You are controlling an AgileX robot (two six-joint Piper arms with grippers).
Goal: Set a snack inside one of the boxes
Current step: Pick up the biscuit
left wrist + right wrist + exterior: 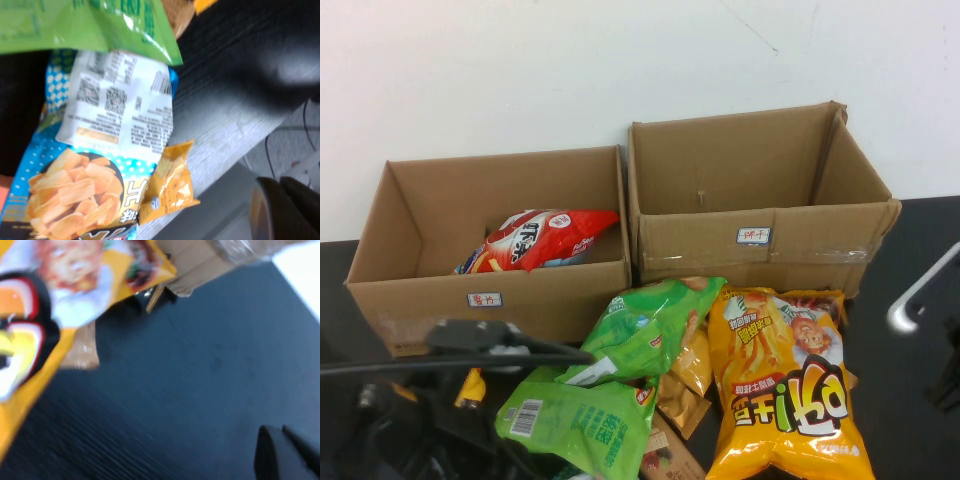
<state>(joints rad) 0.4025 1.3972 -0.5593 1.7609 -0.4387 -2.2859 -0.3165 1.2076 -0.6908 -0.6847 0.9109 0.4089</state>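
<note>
Two open cardboard boxes stand at the back. The left box [490,285] holds a red snack bag [540,240]; the right box [760,240] shows nothing inside. In front lie two green bags [640,330], a big yellow bag [785,385] and small brown packs [685,395]. My left gripper [287,210] is shut and empty, raised at the front left, beside a blue chips bag [75,190] and a small yellow pack [170,182]. My right gripper [287,455] is shut and empty over bare dark table, right of the yellow bag [45,305].
The left arm [490,340] is a dark mass at the front left, partly covering the snacks. The right arm's pale link [920,290] shows at the right edge. A white wall runs behind the boxes. The dark table [910,420] is bare at the right.
</note>
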